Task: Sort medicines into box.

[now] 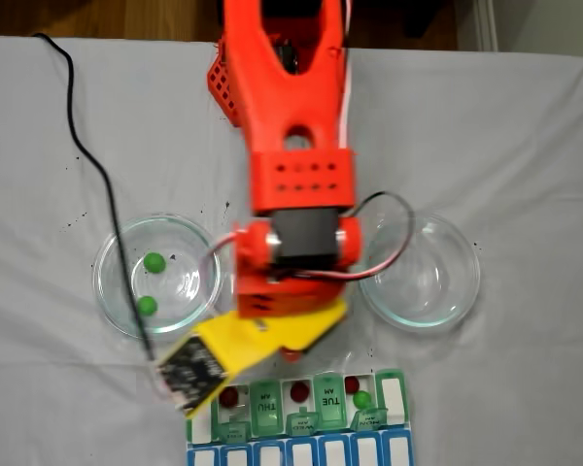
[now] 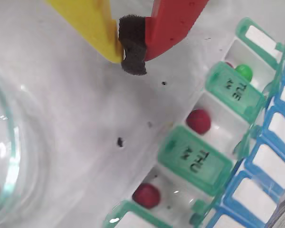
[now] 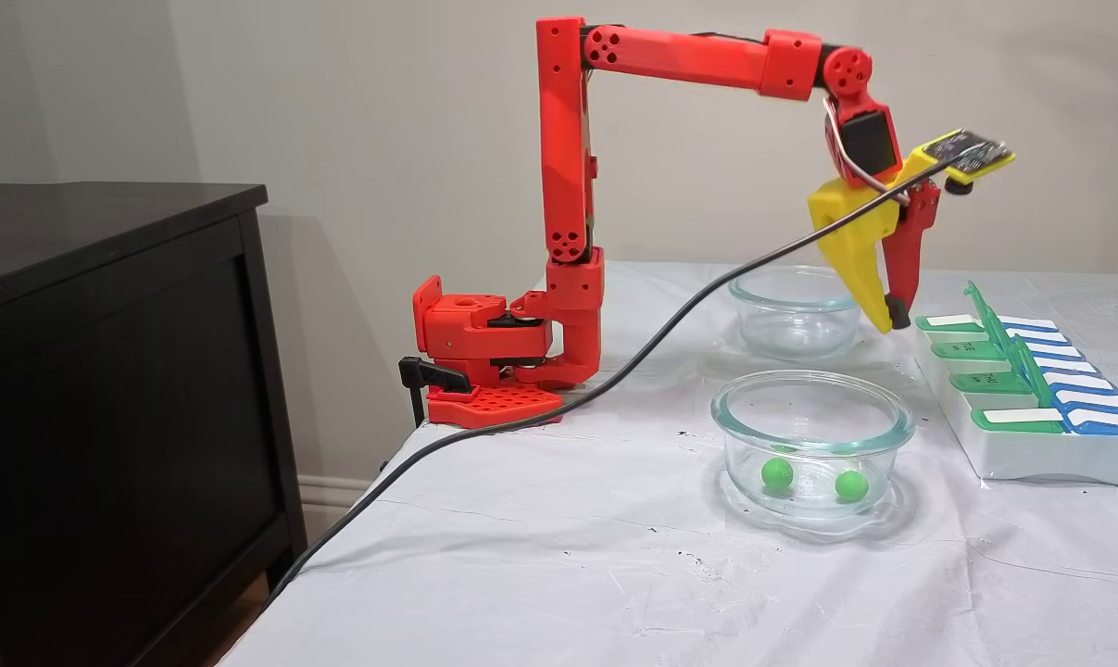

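The box (image 1: pixel 394 398) lies at the table's near edge in a fixed view, its green THU and TUE lids down between open compartments. Two red pills (image 2: pixel 198 121) (image 2: pixel 146 195) sit in the open cells on either side of the THU lid. Past the TUE lid, a green pill (image 2: pixel 243 72) shares a cell with a red one (image 1: pixel 351 384). Two green pills (image 1: pixel 154 261) (image 1: pixel 147 305) rest in the left glass dish (image 1: pixel 112 291). My gripper (image 2: pixel 133 47) hangs shut above the cloth beside the box (image 3: pixel 1031 463), black foam pads pressed together, holding nothing; the gripper (image 3: pixel 892 317) is well off the table.
An empty glass dish (image 1: pixel 420 270) stands right of the arm. A black cable (image 1: pixel 107 184) runs across the cloth and over the left dish to the wrist camera. The red arm base (image 3: pixel 484 371) sits near the table edge, with a dark cabinet (image 3: pixel 105 371) beyond.
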`<state>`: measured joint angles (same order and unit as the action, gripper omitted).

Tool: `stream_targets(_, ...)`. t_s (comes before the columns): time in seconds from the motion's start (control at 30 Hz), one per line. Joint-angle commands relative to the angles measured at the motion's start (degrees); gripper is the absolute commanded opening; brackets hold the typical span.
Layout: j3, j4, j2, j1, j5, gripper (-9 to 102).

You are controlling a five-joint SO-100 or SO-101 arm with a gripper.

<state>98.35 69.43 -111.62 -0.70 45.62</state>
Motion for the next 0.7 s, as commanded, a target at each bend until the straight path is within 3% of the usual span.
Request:
stream_targets(0.0, -16.8, 15.0, 2.6, 4.9, 12.0, 0)
stream_targets(0.1, -22.4, 24.0, 8.4, 9.8, 20.7, 0)
stream_targets(0.17, -20.6, 24.9, 8.5, 11.4, 24.3, 0)
stream_targets(0.3, -14.7, 19.2, 4.7, 14.6, 28.5, 0)
stream_targets(0.5, -15.9, 22.1, 7.5, 19.6, 35.2, 0)
stream_targets(0.67, -12.8, 19.2, 7.0, 22.9, 37.9, 0)
